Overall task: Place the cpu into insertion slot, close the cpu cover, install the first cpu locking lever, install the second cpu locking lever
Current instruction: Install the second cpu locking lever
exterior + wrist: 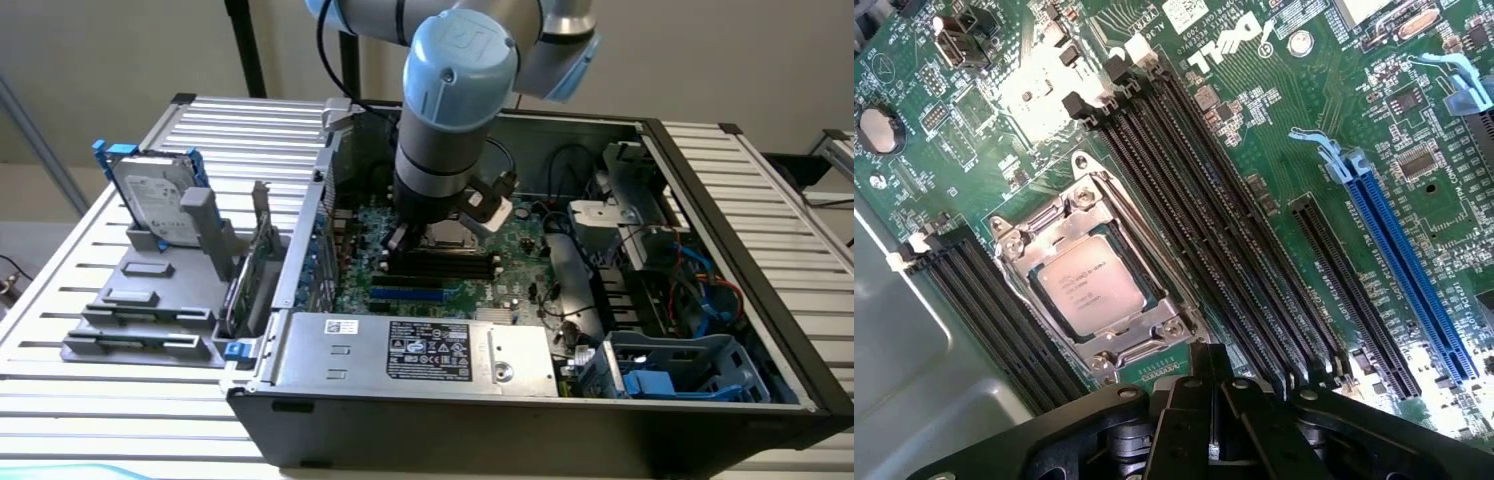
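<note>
The cpu [1092, 287], a pale square chip, lies flat in the insertion slot [1116, 362] on the green motherboard [1294, 90]. The silvery cpu cover [1041, 238] is down around it and frames its edges. How the locking levers stand I cannot make out. My gripper [1212, 392] hovers just off one side of the socket, its dark fingers shut together with nothing between them. In the exterior view my gripper [434, 232] reaches down into the open computer case, right above the middle of the motherboard [514, 245].
Long black memory slots [1194, 200] flank the socket, with a blue expansion slot [1404, 260] further off. A grey labelled power supply [414, 350] fills the case's near side, and cables and drive bays [681, 300] its right. A hard drive [154, 195] stands on a grey rack outside.
</note>
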### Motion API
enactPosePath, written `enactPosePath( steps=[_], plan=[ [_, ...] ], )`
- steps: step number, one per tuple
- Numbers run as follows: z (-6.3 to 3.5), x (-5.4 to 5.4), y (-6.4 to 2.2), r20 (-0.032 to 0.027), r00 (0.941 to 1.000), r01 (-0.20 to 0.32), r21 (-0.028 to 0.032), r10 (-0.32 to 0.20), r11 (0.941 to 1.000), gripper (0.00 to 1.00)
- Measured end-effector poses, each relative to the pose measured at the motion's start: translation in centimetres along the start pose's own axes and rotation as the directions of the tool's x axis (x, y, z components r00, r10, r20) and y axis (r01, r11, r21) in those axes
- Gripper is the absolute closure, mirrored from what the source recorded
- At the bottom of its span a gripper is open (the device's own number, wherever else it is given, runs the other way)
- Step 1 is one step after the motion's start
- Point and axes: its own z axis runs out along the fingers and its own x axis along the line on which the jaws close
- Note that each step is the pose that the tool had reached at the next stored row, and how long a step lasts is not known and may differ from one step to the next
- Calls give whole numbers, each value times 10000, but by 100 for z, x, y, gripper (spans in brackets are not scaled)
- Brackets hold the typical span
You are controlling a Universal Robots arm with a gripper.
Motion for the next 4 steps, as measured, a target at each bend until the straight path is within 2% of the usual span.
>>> enactPosePath(
  steps=[4],
  plan=[
    [-1,0,0,1,10000,0,0,0,10000,89]
  ],
)
